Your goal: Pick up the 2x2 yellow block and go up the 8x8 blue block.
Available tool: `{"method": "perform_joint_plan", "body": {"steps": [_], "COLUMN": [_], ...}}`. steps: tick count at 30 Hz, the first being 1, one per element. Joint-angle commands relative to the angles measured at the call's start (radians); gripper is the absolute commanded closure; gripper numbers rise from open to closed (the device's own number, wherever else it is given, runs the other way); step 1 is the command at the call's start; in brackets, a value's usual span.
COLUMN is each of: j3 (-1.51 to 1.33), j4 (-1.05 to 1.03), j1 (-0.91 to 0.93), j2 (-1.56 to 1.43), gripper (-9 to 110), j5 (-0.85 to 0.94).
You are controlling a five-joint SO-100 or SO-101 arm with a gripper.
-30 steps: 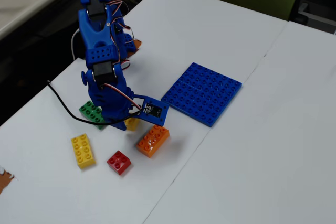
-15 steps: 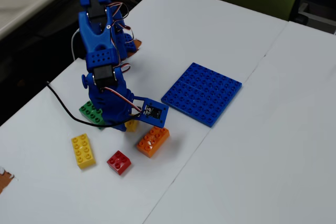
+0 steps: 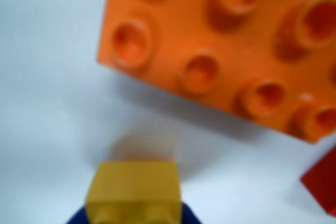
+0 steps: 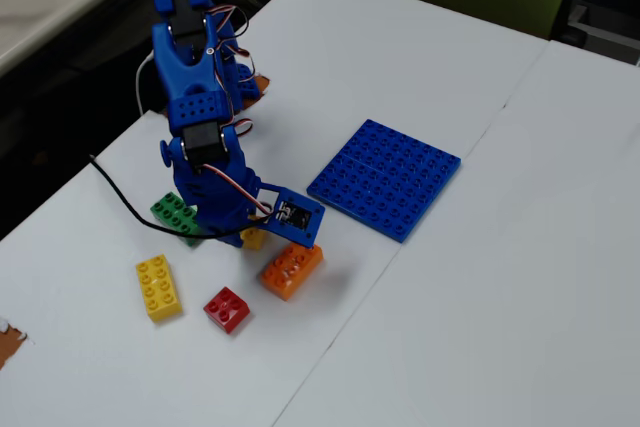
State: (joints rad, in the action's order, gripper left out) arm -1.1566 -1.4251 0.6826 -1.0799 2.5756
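Note:
The 2x2 yellow block [image 3: 134,190] fills the bottom centre of the wrist view, with a blue finger [image 3: 79,219] hugging each lower side. My gripper [image 3: 133,216] is shut on it, and a soft shadow lies on the white table just beyond it. In the fixed view only a sliver of the yellow block [image 4: 253,239] peeks out under the blue arm, where the gripper [image 4: 250,237] points down. The 8x8 blue block [image 4: 385,177] lies flat to the right of the arm, apart from the other bricks.
An orange eight-stud brick [image 4: 291,269] lies right beside the gripper and fills the wrist view's top as the orange brick [image 3: 226,51]. A red brick [image 4: 227,309], a long yellow brick [image 4: 158,287] and a green brick [image 4: 178,215] lie nearby. A black cable [image 4: 120,202] trails left.
The arm has shifted slightly to the right, toward the orange brick, with the yellow block under it. The other bricks and the baseplate have stayed put.

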Motion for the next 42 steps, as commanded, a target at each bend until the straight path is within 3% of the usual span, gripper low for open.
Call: {"method": "perform_joint_plan", "body": {"steps": [1,8,28,42], "j3": [0.086,0.273,0.316,0.336], "j4": [-0.074,-0.238,-0.282,-0.291], "j1": [-0.046,-0.149,-0.512,-0.69], "j2": [-0.112,-0.196,-0.345,-0.25], "gripper": [101,101,101,101], "j5": [-0.083,-0.298,-0.854,-1.009]}}
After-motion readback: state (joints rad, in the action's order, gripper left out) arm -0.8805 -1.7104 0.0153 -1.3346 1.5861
